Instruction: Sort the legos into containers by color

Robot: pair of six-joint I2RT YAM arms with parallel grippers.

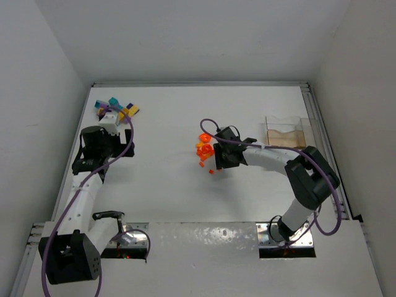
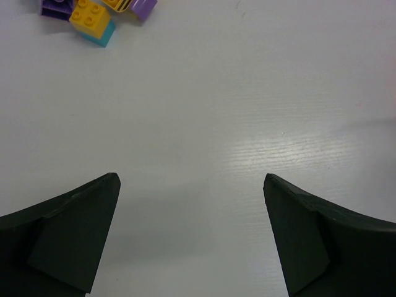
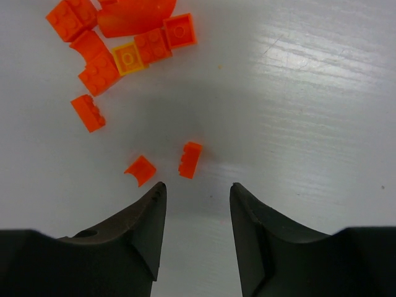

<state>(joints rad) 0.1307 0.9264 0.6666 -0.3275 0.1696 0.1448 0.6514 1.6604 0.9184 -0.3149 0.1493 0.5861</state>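
Observation:
A mixed pile of purple, yellow and teal legos (image 1: pixel 116 108) lies at the far left of the table. In the left wrist view its near bricks (image 2: pixel 93 21) show at the top left corner. My left gripper (image 1: pixel 115 124) (image 2: pixel 189 180) is open wide and empty, just short of that pile. A pile of orange legos (image 1: pixel 204 148) (image 3: pixel 117 37) with some yellow lies mid-table. My right gripper (image 1: pixel 216 162) (image 3: pixel 197 185) is open and empty, its tips just behind a small orange brick (image 3: pixel 190 159) and an orange arch piece (image 3: pixel 140 170). The clear containers (image 1: pixel 286 131) stand at the right.
The raised table rim (image 1: pixel 314 117) runs just right of the containers. White walls close in the table on the left, back and right. The right arm's elbow (image 1: pixel 312 176) sits near the containers' front side.

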